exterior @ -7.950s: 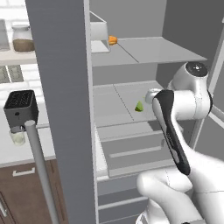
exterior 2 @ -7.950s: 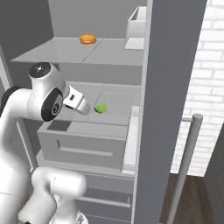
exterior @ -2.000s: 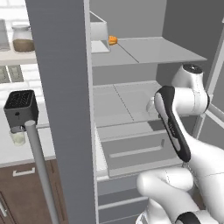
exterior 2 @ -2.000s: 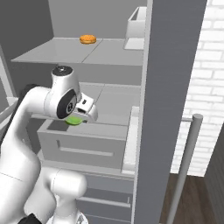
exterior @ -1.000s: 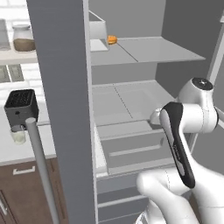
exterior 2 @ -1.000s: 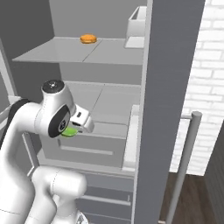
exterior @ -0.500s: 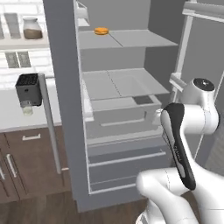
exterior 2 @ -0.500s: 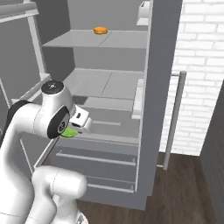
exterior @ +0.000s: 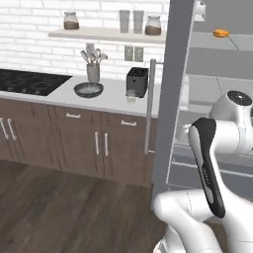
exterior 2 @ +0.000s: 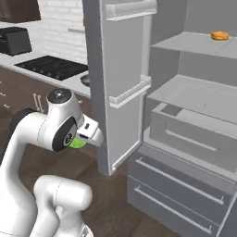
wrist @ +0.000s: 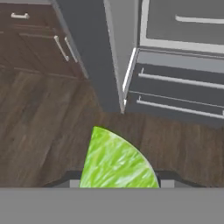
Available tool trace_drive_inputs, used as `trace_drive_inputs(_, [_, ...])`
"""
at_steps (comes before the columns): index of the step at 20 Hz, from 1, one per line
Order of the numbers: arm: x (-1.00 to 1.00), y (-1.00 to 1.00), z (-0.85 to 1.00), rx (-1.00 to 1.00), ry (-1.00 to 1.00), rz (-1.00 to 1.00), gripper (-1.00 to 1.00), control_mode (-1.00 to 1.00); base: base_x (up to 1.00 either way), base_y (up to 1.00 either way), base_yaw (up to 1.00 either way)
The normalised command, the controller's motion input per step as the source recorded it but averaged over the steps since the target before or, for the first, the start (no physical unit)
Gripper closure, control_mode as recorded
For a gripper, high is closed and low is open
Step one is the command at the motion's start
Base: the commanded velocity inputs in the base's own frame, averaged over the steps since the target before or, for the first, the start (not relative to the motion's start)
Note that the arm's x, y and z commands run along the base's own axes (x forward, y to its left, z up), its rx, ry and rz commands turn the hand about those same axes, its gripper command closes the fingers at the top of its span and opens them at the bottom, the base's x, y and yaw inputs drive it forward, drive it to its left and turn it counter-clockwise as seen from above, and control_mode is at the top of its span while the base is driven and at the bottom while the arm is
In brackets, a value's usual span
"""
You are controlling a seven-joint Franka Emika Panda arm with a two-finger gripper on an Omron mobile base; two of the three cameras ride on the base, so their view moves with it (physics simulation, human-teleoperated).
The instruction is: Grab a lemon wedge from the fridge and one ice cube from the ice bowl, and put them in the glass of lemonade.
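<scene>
gripper (exterior 2: 84, 138): closed on the lemon wedge (wrist: 117, 162), held above the wood floor (wrist: 39, 127) | wedge: narrow tip points away from the hand, long axis along the gripper | fridge (exterior 2: 194, 134): door open, just beyond | ice bowl (exterior: 88, 89): on the counter (exterior: 111, 99), far left | glass of lemonade (exterior: 131, 99): before the toaster (exterior: 137, 81)

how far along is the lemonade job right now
Done: the lemon wedge is out of the fridge, whose door stands open. In hand: the gripper is shut on the wedge, held above the wood floor. Left: carry it to the glass of lemonade by the toaster, drop it in, then take one cube from the ice bowl and add it too.
</scene>
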Motion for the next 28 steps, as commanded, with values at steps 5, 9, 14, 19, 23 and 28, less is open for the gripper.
trace_drive_inputs(5, [0.0,0.0,0.0,0.0,0.0,0.0,1.0,1.0,0.0,0.88,0.8])
trace_drive_inputs(9, [0.0,0.0,0.0,0.0,0.0,0.0,1.0,1.0,0.12,0.68,0.58])
trace_drive_inputs(14, [0.0,0.0,0.0,0.0,0.0,0.0,1.0,1.0,0.98,0.06,0.24])
trace_drive_inputs(19, [0.0,0.0,0.0,0.0,0.0,0.0,1.0,1.0,1.0,-0.06,0.24])
trace_drive_inputs(23, [0.0,0.0,0.0,0.0,0.0,0.0,1.0,1.0,1.0,-0.19,0.19])
trace_drive_inputs(28, [0.0,0.0,0.0,0.0,0.0,0.0,1.0,1.0,1.0,-0.16,-0.07])
